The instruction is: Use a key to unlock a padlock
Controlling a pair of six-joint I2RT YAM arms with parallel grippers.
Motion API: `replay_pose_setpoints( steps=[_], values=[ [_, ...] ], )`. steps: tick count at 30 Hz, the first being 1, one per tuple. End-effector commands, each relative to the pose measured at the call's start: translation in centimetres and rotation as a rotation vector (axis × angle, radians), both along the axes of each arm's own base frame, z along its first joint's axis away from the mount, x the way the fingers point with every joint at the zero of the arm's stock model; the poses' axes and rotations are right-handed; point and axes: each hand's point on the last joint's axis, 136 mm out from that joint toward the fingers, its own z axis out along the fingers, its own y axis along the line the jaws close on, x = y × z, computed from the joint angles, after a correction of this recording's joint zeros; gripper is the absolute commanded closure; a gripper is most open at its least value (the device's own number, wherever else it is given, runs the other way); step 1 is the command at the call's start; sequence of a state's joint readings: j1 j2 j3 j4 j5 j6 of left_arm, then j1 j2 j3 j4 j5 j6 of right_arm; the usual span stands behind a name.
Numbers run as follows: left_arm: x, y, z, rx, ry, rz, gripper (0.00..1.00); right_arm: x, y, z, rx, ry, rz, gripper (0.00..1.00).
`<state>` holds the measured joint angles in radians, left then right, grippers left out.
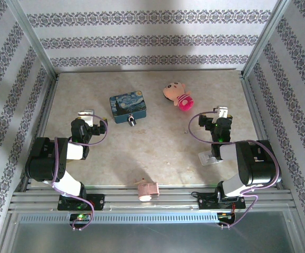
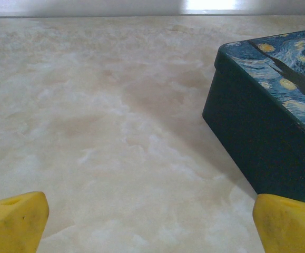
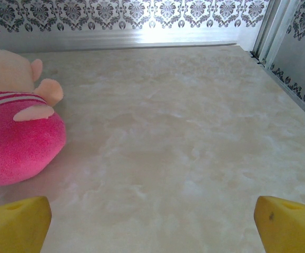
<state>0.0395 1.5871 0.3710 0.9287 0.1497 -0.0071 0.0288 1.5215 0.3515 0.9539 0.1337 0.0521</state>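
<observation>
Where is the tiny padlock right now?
In the top view, the padlock sits at the near side of the blue starry tin, a little left of the table's middle. The pink plush toy lies farther off to its right.

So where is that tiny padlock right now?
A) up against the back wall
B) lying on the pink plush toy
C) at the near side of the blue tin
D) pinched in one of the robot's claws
C: the top view shows the padlock at the near side of the blue tin, away from the plush toy.
</observation>
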Motion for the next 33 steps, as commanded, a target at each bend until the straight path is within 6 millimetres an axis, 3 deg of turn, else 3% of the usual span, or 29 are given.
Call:
replay_pose_setpoints(
  steps=[1,23,33],
  values=[
    [0.7,0.0,0.9,0.01,-0.032,-0.004,0.01,0.4,0.0,0.6,-0.004,-0.026,-0.007,0.02],
    [0.4,0.1,1.1,0.01,-0.05,0.009,0.01,0.6,0.4,0.8,-0.004,-0.018,0.016,0.02],
    [-0.9,1.0,4.4,0.015,-0.096,0.065,0.01,-0.7,-1.2,3.8,-0.009,-0.043,-0.077,0.02]
  ],
)
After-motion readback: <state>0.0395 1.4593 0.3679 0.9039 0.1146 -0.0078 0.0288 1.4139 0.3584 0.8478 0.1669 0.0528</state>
